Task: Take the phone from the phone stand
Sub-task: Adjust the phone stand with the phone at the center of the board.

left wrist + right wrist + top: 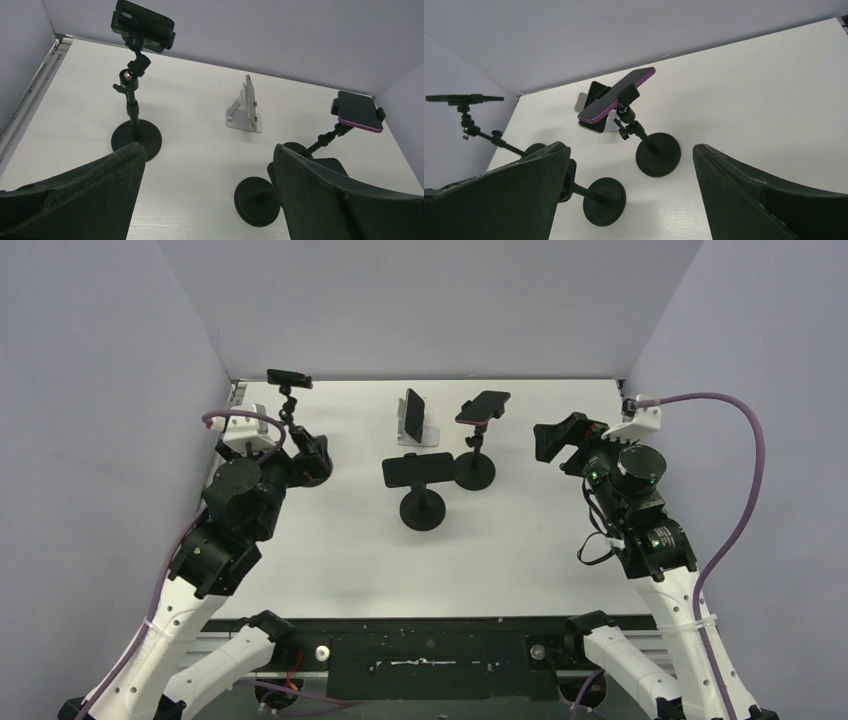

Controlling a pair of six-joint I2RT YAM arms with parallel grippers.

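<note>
Four phones sit on stands. A black phone (289,378) is clamped on a tall black stand (131,100) at the back left. A dark phone (412,414) leans in a white stand (244,116). A purple phone (483,406) is clamped on a black stand (644,137). A black phone (418,470) sits on a short round-based stand (422,510) in the middle. My left gripper (312,455) is open and empty beside the tall stand's base; it also shows in the left wrist view (207,150). My right gripper (552,443) is open and empty, right of the purple phone's stand, as the right wrist view (629,147) shows.
Grey walls close in the white table (520,550) at the back and both sides. Purple cables run along each arm. A black strip (430,655) runs along the table's near edge between the arm bases.
</note>
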